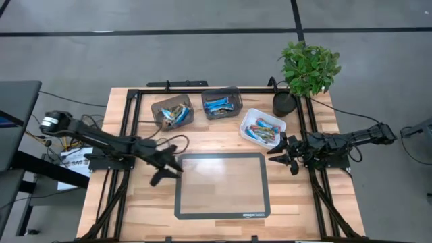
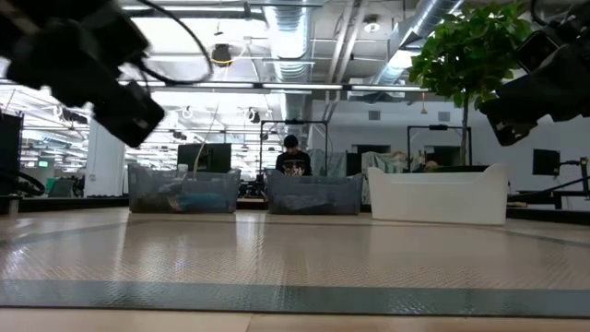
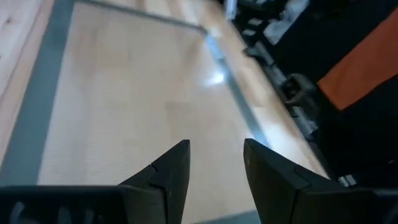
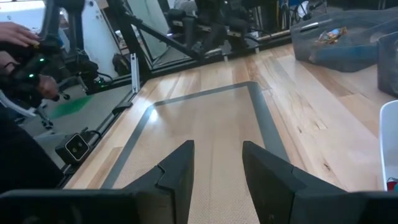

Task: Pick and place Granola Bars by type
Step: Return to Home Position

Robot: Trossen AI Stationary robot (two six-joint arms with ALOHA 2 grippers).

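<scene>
Granola bars in shiny blue wrappers lie in three containers at the table's far side: the left dark bin [image 1: 172, 113], the middle dark bin [image 1: 221, 103] and the white tray [image 1: 263, 128]. My left gripper [image 1: 165, 170] [image 3: 216, 163] hovers open over the left edge of the grey-bordered mat [image 1: 223, 185], holding nothing. My right gripper [image 1: 282, 154] [image 4: 217, 163] is open, empty, just off the mat's right edge and near the white tray. In the low view the bins [image 2: 184, 189] and the white tray [image 2: 438, 195] stand on the table far off.
A potted plant [image 1: 307, 67] stands at the table's far right corner behind the white tray. Black frame rails [image 1: 131, 128] run along the table's left, right and far sides. A person's hand [image 4: 18, 37] shows beyond the table in the right wrist view.
</scene>
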